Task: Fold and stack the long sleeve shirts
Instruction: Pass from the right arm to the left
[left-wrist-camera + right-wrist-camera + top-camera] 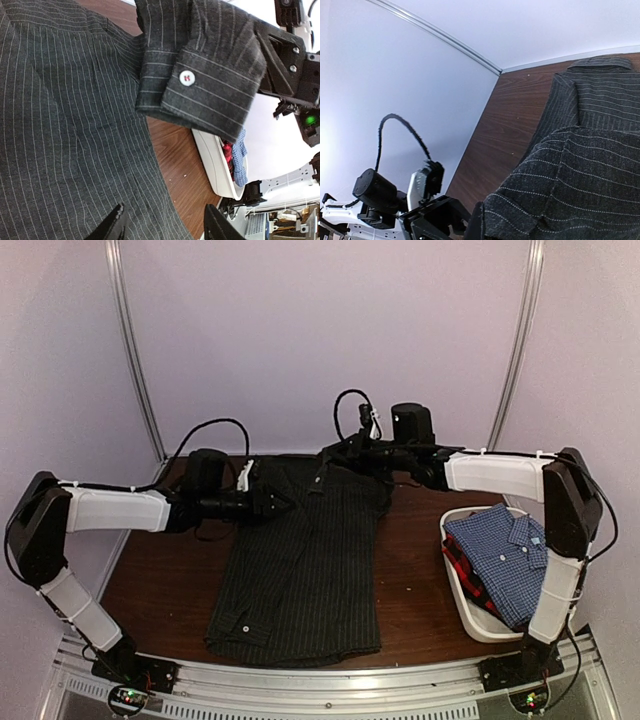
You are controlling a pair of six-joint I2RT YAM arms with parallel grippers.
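Observation:
A black pinstriped long sleeve shirt lies flat along the middle of the table, collar at the far end. My right gripper is shut on its right sleeve and holds the cuff, with its white button, lifted over the shirt's upper part. In the right wrist view the striped cloth fills the space at my right gripper. My left gripper hovers open over the shirt's upper left, and its fingers hold nothing. A blue-check shirt lies folded on a red-and-dark one.
The white tub that holds the two folded shirts stands at the table's right edge. Bare brown table shows to the left of the black shirt and between the shirt and the tub. Pale walls close in the back and both sides.

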